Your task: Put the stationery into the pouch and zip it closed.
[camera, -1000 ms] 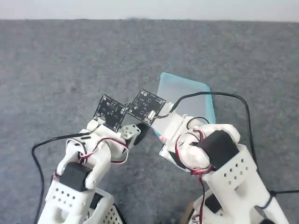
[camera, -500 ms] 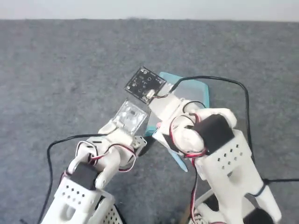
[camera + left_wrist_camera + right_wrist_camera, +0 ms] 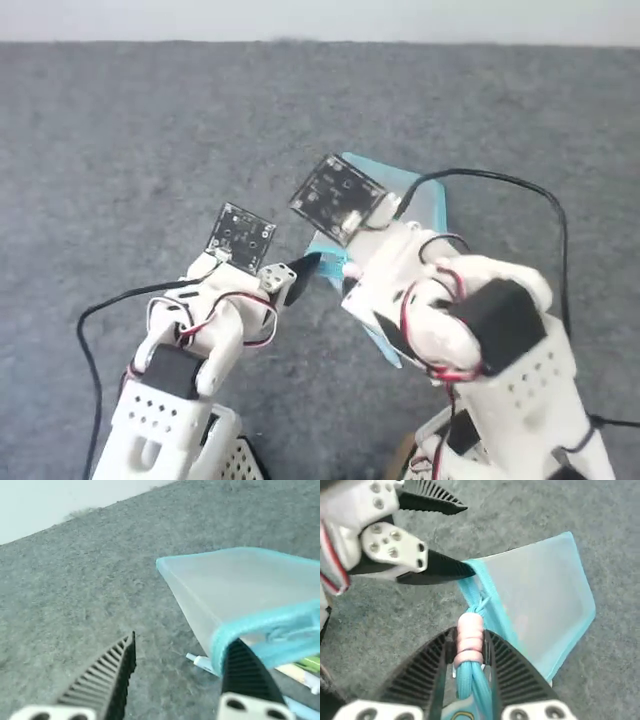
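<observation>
The pouch (image 3: 415, 195), its near end held up off the grey mat (image 3: 150, 130), is judged light, soft and floppy, so its corner should be pinned while the zip is drawn. The left gripper (image 3: 181, 643) is spread apart, with one finger at the pouch's corner. The right gripper (image 3: 469, 634) is clamped on the zip pull (image 3: 470, 647), judged the best place to hold.

A grey mat (image 3: 150, 130) with a rough, felt-like nap covers the table as far as it shows, mottled with lighter and darker flecks. Along its far edge runs a plain pale strip (image 3: 320, 20), meeting the mat in a straight line. A small fuzzy tuft (image 3: 285, 40) breaks that line near the middle. At the near edge sits a small brown patch (image 3: 400, 466); what it is cannot be told.
</observation>
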Action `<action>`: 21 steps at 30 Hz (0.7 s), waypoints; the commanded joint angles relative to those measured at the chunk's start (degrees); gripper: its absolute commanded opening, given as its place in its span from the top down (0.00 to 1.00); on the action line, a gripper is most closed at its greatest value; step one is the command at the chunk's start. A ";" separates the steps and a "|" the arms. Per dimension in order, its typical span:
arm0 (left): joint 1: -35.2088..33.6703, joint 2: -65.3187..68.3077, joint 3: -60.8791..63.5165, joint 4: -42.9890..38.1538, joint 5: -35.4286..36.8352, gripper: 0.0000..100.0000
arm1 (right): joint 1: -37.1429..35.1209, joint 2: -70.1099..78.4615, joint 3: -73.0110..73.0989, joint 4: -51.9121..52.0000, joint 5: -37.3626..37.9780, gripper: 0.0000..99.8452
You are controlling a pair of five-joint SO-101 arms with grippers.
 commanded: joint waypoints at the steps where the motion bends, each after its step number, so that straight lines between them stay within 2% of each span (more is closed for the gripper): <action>1: -0.70 0.44 -0.48 -2.02 1.32 0.74 | -3.91 -2.59 -3.43 1.45 -0.18 0.99; 9: -0.70 0.44 -0.48 -3.25 1.41 0.74 | -5.49 -3.21 -6.42 3.30 1.32 0.99; 15: 3.52 0.44 1.80 -6.68 1.49 0.74 | -12.44 -3.21 -5.80 3.47 1.58 0.99; 21: 5.10 0.44 3.91 -10.02 1.23 0.82 | -14.73 -3.21 -5.54 3.56 2.29 0.99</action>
